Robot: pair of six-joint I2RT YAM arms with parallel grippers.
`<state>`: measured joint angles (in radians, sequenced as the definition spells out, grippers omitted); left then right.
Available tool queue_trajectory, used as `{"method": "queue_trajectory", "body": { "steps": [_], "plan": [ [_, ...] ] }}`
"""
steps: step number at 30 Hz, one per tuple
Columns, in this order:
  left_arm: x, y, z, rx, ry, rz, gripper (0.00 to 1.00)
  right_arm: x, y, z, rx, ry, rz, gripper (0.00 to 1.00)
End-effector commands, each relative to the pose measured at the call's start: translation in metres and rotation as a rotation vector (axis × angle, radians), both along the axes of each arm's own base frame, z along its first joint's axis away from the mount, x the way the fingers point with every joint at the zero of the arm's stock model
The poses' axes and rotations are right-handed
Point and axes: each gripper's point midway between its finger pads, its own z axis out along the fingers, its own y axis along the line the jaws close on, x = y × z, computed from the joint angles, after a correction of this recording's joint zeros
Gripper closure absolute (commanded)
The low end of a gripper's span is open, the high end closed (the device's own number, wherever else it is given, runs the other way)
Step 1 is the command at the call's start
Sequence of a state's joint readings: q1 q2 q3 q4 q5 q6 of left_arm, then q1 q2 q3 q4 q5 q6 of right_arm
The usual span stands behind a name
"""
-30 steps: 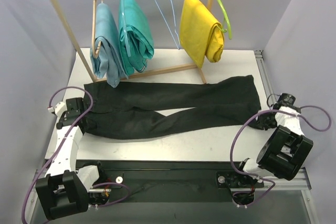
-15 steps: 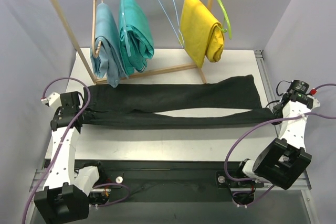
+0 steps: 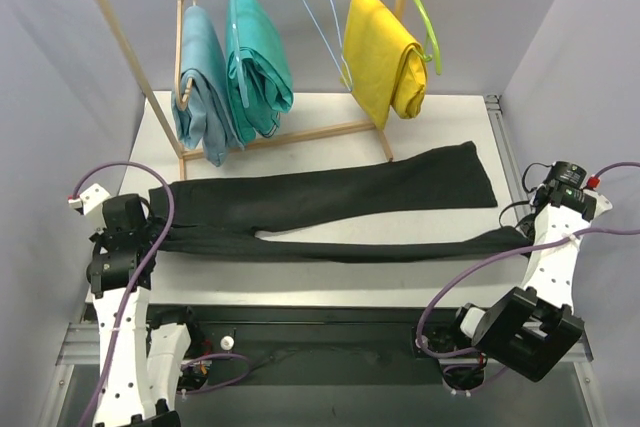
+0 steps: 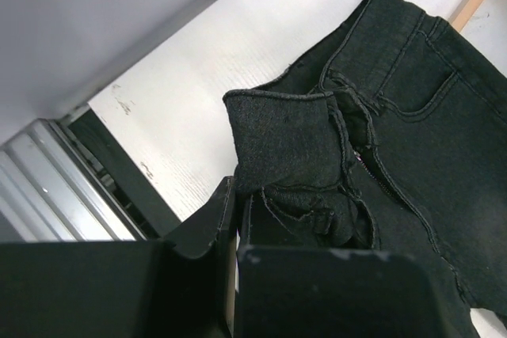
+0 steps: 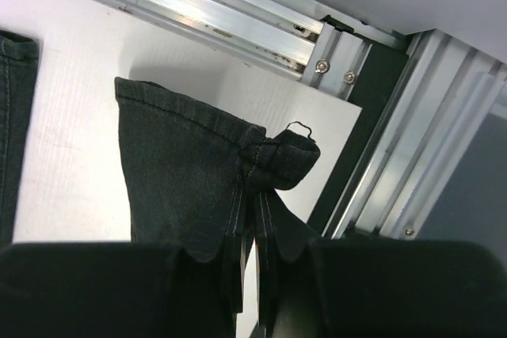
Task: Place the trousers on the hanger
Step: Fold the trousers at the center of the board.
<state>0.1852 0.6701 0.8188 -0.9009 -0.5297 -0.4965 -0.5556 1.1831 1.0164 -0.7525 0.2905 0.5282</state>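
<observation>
The black trousers (image 3: pixel 330 197) lie stretched left to right across the white table (image 3: pixel 440 117), waist at the left, leg ends at the right. My left gripper (image 3: pixel 148 239) is shut on the waistband corner, seen bunched between its fingers in the left wrist view (image 4: pixel 238 207). My right gripper (image 3: pixel 522 237) is shut on the hem of the near leg (image 5: pixel 182 156), pinched at its seam (image 5: pixel 255 219). The near leg is pulled taut between both grippers. The far leg lies flat, apart from it. The light-blue wire hanger (image 3: pixel 322 22) hangs empty on the rack, behind the trousers.
A wooden rack (image 3: pixel 120 37) stands at the back of the table. On it hang a tan wooden hanger with a light-blue garment (image 3: pixel 200 87), teal trousers (image 3: pixel 255 57) and yellow trousers (image 3: pixel 380 52) on a lime-green hanger. An aluminium rail (image 5: pixel 238 17) runs along the table's right edge.
Both grippers have pulled outward and toward the near edge. The near leg went from slack and curved to a taut straight band, and the waist shifted left.
</observation>
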Motion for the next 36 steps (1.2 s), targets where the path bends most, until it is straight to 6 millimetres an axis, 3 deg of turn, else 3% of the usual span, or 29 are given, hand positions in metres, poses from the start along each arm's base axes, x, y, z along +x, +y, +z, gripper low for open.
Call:
{"method": "queue_trajectory", "body": {
  "steps": [1, 5, 10, 12, 14, 20, 24, 25, 26, 28, 29, 30, 31, 32, 36],
  "plan": [
    [-0.017, 0.039, 0.061, 0.243, -0.054, 0.130, 1.00, -0.004, -0.042, 0.047, -0.261, 0.009, -0.051, 1.00],
    [-0.001, 0.038, 0.067, 0.258, -0.032, 0.058, 1.00, 0.013, -0.055, 0.067, -0.323, 0.008, -0.029, 1.00],
    [0.038, 0.021, 0.047, 0.123, 0.025, -0.062, 1.00, 0.053, -0.053, 0.085, -0.382, 0.018, 0.055, 1.00],
    [0.052, 0.015, 0.033, 0.071, 0.079, -0.100, 1.00, 0.066, -0.052, 0.084, -0.397, 0.054, 0.089, 1.00],
    [0.062, 0.011, 0.032, 0.059, 0.101, -0.142, 1.00, 0.083, -0.047, 0.082, -0.399, 0.059, 0.116, 1.00],
    [0.092, 0.019, 0.018, 0.068, 0.217, -0.189, 1.00, 0.118, -0.035, 0.065, -0.367, 0.065, 0.147, 1.00],
    [0.125, 0.026, 0.002, 0.063, 0.289, -0.214, 1.00, 0.141, -0.033, 0.061, -0.378, 0.100, 0.149, 1.00],
    [0.131, 0.027, 0.001, 0.068, 0.298, -0.224, 1.00, 0.145, -0.032, 0.051, -0.366, 0.149, 0.164, 1.00],
    [0.142, 0.029, -0.003, 0.067, 0.311, -0.229, 1.00, 0.156, -0.033, 0.062, -0.384, 0.134, 0.162, 1.00],
    [0.155, 0.031, -0.007, 0.070, 0.319, -0.231, 1.00, 0.163, -0.030, 0.054, -0.397, 0.226, 0.188, 1.00],
    [0.161, 0.032, -0.015, 0.063, 0.342, -0.234, 1.00, 0.166, -0.030, 0.055, -0.408, 0.248, 0.190, 1.00],
    [0.170, 0.033, -0.011, 0.068, 0.326, -0.234, 1.00, 0.171, -0.027, 0.064, -0.422, 0.251, 0.197, 1.00],
    [0.175, 0.032, -0.013, 0.068, 0.329, -0.239, 1.00, 0.176, -0.028, 0.060, -0.430, 0.276, 0.197, 1.00],
    [0.181, 0.033, -0.022, 0.063, 0.350, -0.243, 1.00, 0.180, -0.027, 0.060, -0.433, 0.277, 0.200, 1.00],
    [0.206, 0.032, -0.023, 0.064, 0.356, -0.259, 1.00, 0.199, -0.023, 0.062, -0.425, 0.249, 0.209, 1.00]
  ]
}}
